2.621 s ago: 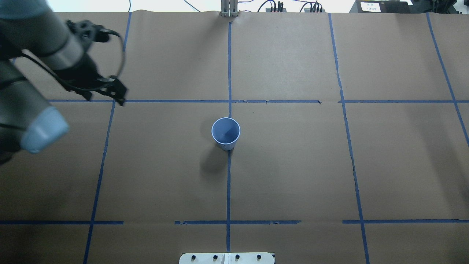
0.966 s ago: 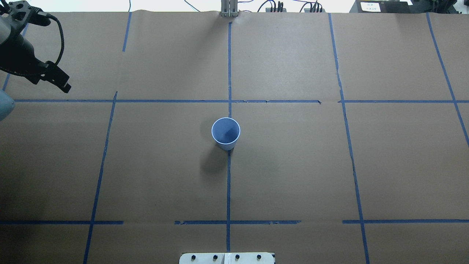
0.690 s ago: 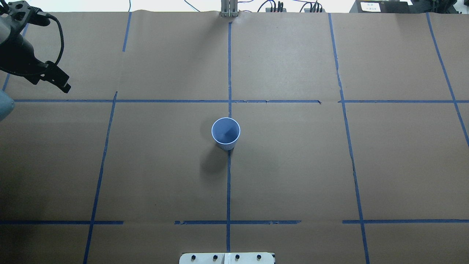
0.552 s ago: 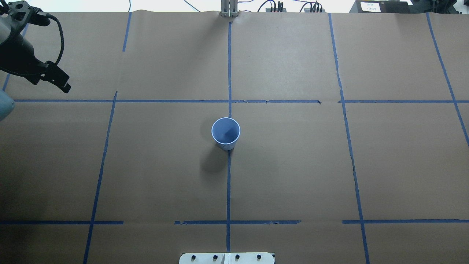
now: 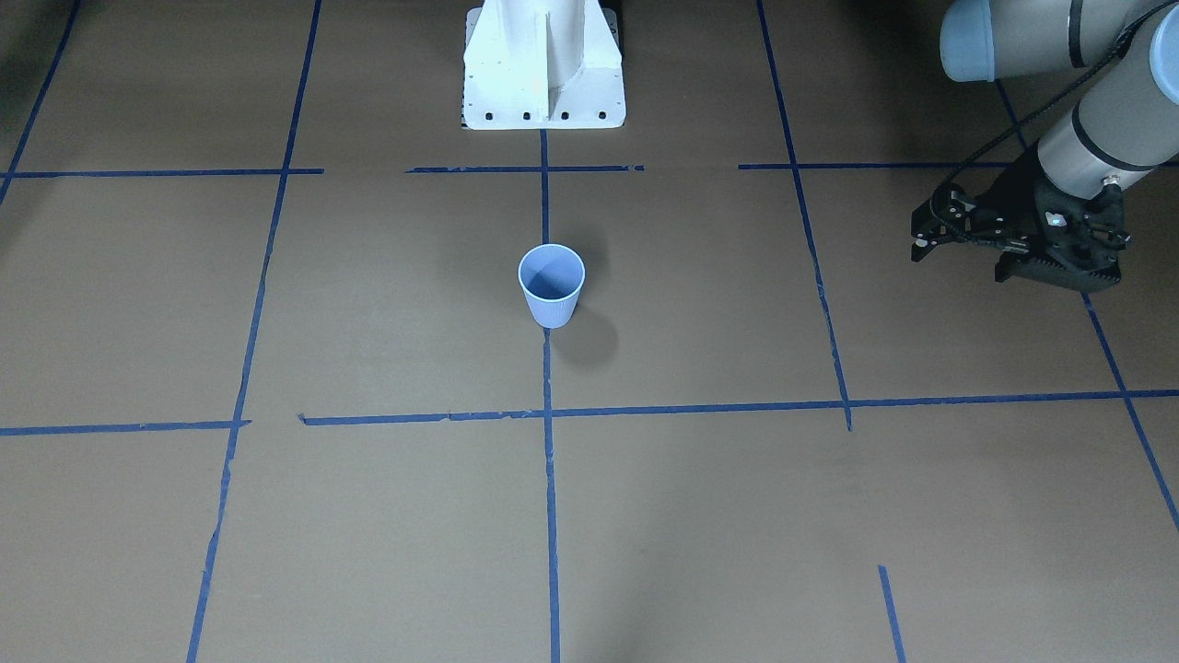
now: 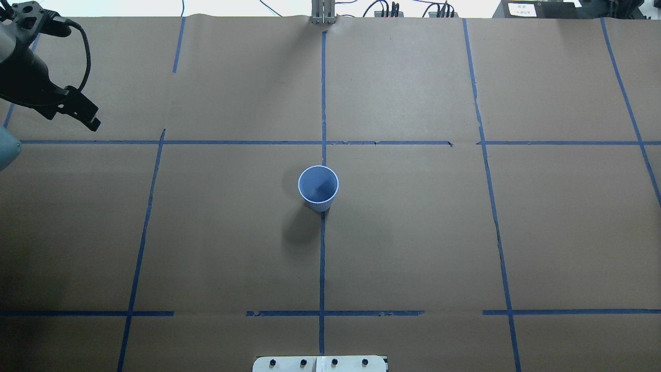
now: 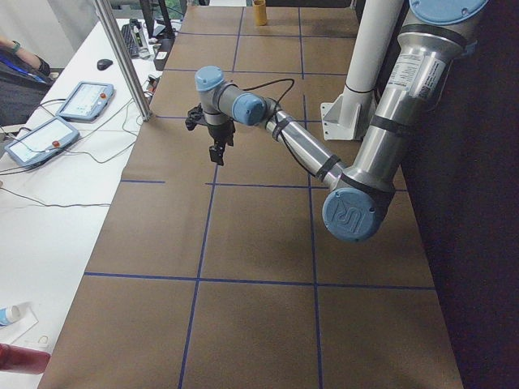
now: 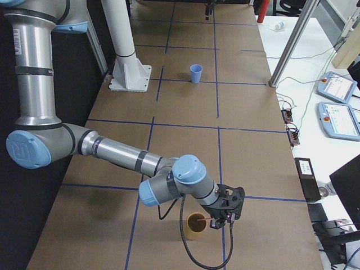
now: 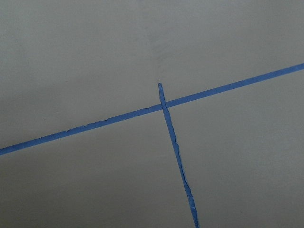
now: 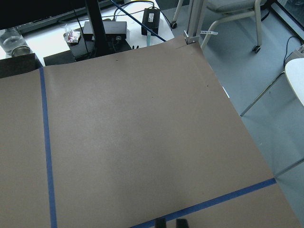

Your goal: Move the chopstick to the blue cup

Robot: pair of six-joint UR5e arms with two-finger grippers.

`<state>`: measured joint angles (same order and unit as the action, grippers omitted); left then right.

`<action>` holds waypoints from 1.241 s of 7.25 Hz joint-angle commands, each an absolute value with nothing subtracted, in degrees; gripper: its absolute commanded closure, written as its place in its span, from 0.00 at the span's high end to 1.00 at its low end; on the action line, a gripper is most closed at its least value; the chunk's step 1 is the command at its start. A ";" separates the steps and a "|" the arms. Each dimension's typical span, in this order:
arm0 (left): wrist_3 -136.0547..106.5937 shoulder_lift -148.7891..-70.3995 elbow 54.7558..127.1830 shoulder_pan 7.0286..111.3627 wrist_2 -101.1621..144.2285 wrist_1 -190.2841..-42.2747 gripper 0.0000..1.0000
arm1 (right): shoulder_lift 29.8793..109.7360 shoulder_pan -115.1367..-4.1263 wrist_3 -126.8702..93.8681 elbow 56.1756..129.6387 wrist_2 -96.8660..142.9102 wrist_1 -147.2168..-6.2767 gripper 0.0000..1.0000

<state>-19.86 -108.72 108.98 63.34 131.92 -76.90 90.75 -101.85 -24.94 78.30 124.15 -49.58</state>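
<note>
The blue cup [image 6: 318,187] [image 5: 551,285] [image 8: 196,73] stands upright at the table's centre, with neither arm near it. My left gripper [image 6: 72,121] [image 5: 958,262] hangs open and holds nothing, far off at the table's left end. My right gripper [image 8: 218,223] is at the opposite end, right beside a brown cup [image 8: 197,226]. A thin pinkish chopstick [image 8: 207,216] runs from that cup's mouth to the fingers. In the right wrist view the two fingertips [image 10: 160,222] stand close together at the bottom edge.
The white robot pedestal [image 5: 543,64] [image 8: 126,67] stands at the table's robot-side edge. Blue tape lines cross the brown paper cover. Desks with tablets [image 8: 337,118] [image 7: 45,138] and cables run along the far edge.
Since 2.6 s ago my left arm has swung back to the table's far left. Over the last second nothing in the overhead view has moved.
</note>
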 commanded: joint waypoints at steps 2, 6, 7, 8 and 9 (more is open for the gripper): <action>-19.86 -108.72 108.63 63.28 131.92 -76.90 1.00 | 90.26 -108.01 -7.16 85.03 128.93 -64.26 0.00; -25.14 -106.71 109.16 64.76 131.40 -77.43 1.00 | 89.39 -97.86 -8.78 105.38 131.90 -87.45 0.00; -19.22 -105.05 108.64 67.56 131.48 -77.17 1.00 | 87.91 -93.30 -11.40 105.38 133.92 -87.45 0.00; -11.85 -103.12 107.41 71.24 131.48 -76.91 1.00 | 85.37 -89.08 -16.30 105.64 135.86 -87.45 0.00; -6.38 -101.62 105.05 74.76 131.57 -76.90 1.00 | 83.78 -85.03 -20.26 106.60 135.88 -87.54 0.00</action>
<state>-13.42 -103.58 107.24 70.64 131.50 -77.01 85.94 -90.07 -15.46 105.71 134.93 -87.38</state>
